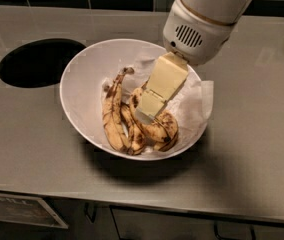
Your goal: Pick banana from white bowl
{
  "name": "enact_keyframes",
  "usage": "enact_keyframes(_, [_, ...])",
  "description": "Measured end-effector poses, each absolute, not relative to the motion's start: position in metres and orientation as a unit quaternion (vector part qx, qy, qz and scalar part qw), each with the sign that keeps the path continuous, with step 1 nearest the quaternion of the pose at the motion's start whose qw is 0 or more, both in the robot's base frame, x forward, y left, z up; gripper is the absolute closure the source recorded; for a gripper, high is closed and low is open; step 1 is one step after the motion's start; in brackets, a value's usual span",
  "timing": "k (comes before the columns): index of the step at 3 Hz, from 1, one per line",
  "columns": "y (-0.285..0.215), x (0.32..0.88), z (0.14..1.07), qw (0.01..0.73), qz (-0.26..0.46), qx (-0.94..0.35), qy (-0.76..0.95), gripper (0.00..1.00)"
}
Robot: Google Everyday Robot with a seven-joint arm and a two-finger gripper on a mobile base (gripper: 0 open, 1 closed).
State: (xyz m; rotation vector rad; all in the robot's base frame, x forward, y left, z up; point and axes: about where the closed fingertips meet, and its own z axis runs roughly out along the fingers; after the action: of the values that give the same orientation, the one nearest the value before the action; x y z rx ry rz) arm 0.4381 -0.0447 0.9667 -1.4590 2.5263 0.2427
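Directly beneath the tip of the gripper (145,114), in the single camera view, the banana (163,128) is seen lying on the floor of the white bowl (88,70), on a crumpled paper liner (199,101). The gripper is reached down into the bowl from the upper right, slanted, with its cream tip lowered close over the upper half of the banana. Whether contact is made cannot be told. Only one flat cream face is presented to the camera, so how the jaws stand, wide or narrow, cannot be told, and nothing is shown to be held.

From the jaws, the bulk of the banana is placed just below and to the right, toward the camera. A shorter part is shown to their left, toward the stem end. Its long axis is judged to run from upper left to lower right, curling under the tip, roughly crosswise to the slant of the gripper. To the left of the jaws, a thin dark-edged banana (132,134) is pressed against the target, and a longer slim banana (111,116) is laid farther left.

The coming move is judged to hinge on this closeness. Only a short descent would be needed, with the jaws kept to the right of the thin neighbour so that the plump fruit alone is straddled across its width.
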Motion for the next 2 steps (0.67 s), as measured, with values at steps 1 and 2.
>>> enact_keyframes(1, [-0.0352,0.4386,0.958,0.103,0.085,-0.481,0.867,0.0])
enact_keyframes(2, [-0.0262,0.4389,0.9488,0.093,0.086,-0.453,0.882,0.0])
